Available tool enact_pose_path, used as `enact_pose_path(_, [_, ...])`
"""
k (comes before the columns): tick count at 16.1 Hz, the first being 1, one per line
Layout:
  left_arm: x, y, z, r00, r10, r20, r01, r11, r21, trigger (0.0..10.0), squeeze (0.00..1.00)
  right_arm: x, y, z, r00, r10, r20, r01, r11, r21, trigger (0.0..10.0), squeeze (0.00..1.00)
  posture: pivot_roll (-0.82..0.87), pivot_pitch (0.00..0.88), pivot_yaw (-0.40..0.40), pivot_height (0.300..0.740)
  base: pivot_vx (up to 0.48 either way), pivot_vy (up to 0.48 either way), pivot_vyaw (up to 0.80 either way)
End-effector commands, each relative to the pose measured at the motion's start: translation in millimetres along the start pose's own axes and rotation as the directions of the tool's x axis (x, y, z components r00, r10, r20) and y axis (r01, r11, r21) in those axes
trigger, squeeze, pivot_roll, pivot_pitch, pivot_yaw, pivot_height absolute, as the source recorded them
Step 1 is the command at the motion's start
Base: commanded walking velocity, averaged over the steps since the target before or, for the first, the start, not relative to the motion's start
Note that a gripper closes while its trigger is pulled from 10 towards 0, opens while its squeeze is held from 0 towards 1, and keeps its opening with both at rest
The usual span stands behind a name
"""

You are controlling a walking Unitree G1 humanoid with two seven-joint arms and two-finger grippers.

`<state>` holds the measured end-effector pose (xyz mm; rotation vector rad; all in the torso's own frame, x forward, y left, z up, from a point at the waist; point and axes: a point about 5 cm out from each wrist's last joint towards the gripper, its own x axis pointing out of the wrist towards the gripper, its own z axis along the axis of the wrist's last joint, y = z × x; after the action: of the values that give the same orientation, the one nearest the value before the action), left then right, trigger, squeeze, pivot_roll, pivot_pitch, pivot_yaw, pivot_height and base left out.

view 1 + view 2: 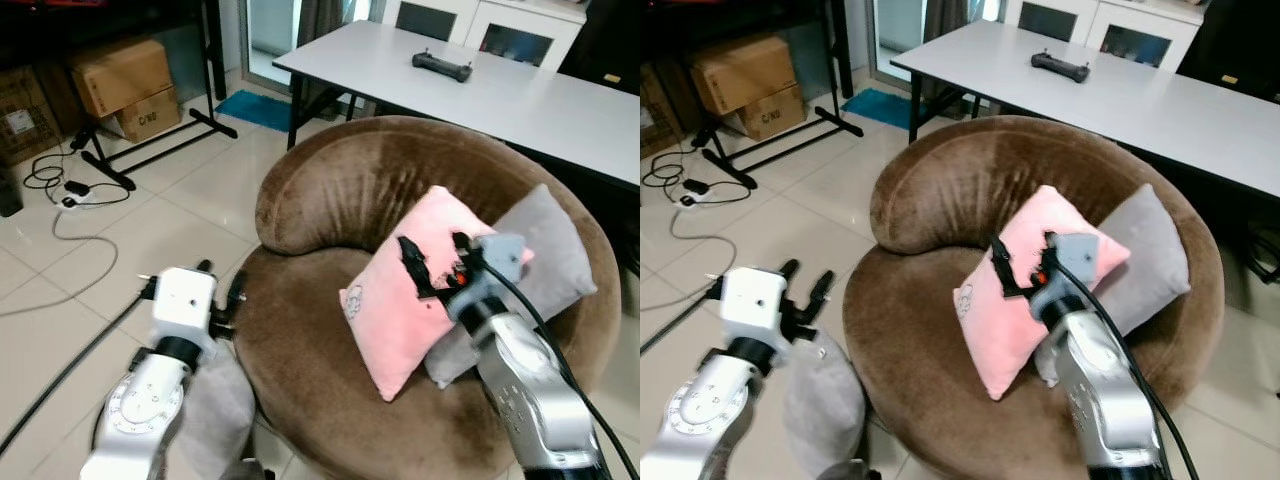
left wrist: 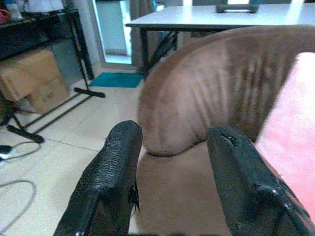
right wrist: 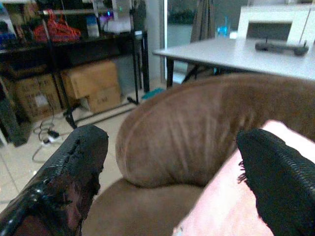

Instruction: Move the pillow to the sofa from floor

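A pink pillow point(image 1: 395, 320) stands tilted on the seat of the round brown sofa point(image 1: 340, 190), leaning back on a grey pillow point(image 1: 550, 250). My right gripper point(image 1: 435, 255) is open just over the pink pillow's upper face, holding nothing; in its wrist view the pink pillow point(image 3: 231, 206) lies below one finger. My left gripper point(image 1: 222, 285) is open and empty at the sofa's left edge, above a grey cushion point(image 1: 215, 415) that lies on the floor against the sofa's base.
A white table point(image 1: 520, 95) with a black controller point(image 1: 442, 67) stands behind the sofa. Cardboard boxes point(image 1: 125, 85), a black rack's legs point(image 1: 150, 145) and a cable with a power strip point(image 1: 75, 195) lie on the tiled floor at the left.
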<state>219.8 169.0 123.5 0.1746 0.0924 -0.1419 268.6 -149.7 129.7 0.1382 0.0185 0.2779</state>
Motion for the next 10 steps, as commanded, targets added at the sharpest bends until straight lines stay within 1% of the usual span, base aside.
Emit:
enact_pose_path(1, [1.8, -5.5, 6, 0.999, -0.018, 0.027, 0.018, 1.0, 0.001, 10.0, 0.0, -5.0, -10.4, -4, 0.999, -0.038, -0.028, 0.037, 0.999, -0.033, 10.0, 1.0, 0.07, 0.0, -0.081, 0.74, 0.0, 0.416, 0.0])
enact_pose_path(2, [2.1, -5.3, 5, 0.999, -0.018, 0.026, 0.018, 1.0, 0.002, 10.0, 0.0, -4.7, -13.4, -3, 0.998, -0.062, -0.006, 0.061, 0.995, -0.073, 10.0, 1.0, 0.07, 0.0, -0.081, 0.74, 0.0, 0.428, 0.0])
enact_pose_path(3, [2.2, -5.3, 5, 0.999, -0.018, 0.027, 0.018, 1.0, 0.001, 10.0, 0.0, -4.7, -14.1, -3, 0.998, -0.063, -0.004, 0.062, 0.996, -0.062, 10.0, 1.0, 0.07, 0.0, -0.08, 0.74, 0.0, 0.428, 0.0])
enact_pose_path(4, [2.3, -5.5, 5, 0.999, -0.02, 0.027, 0.02, 1.0, 0.002, 10.0, 0.0, -5.0, -15.7, -4, 0.998, -0.06, -0.031, 0.059, 0.998, -0.035, 10.0, 1.0, 0.07, 0.0, -0.079, 0.74, 0.0, 0.424, 0.0])
enact_pose_path(5, [2.6, -6.2, 5, 0.999, -0.024, 0.026, 0.023, 1.0, 0.003, 10.0, 0.0, -5.6, -17.2, -7, 0.996, -0.057, -0.067, 0.055, 0.998, -0.028, 10.0, 1.0, 0.07, 0.0, -0.079, 0.74, 0.0, 0.424, 0.0])
enact_pose_path(6, [2.9, -6.6, 5, 0.999, -0.027, 0.027, 0.027, 1.0, 0.004, 10.0, 0.0, -6.0, -18.3, -5, 0.997, -0.06, -0.052, 0.058, 0.997, -0.049, 10.0, 1.0, 0.07, 0.0, -0.079, 0.74, 0.0, 0.424, 0.0])
enact_pose_path(10, [4.9, -7.1, 6, 0.999, -0.029, 0.029, 0.029, 1.0, 0.007, 10.0, 0.0, -5.3, -22.6, -4, 0.996, -0.067, -0.057, 0.063, 0.996, -0.065, 10.0, 1.0, 0.07, 0.0, -0.081, 0.74, 0.0, 0.423, 0.0])
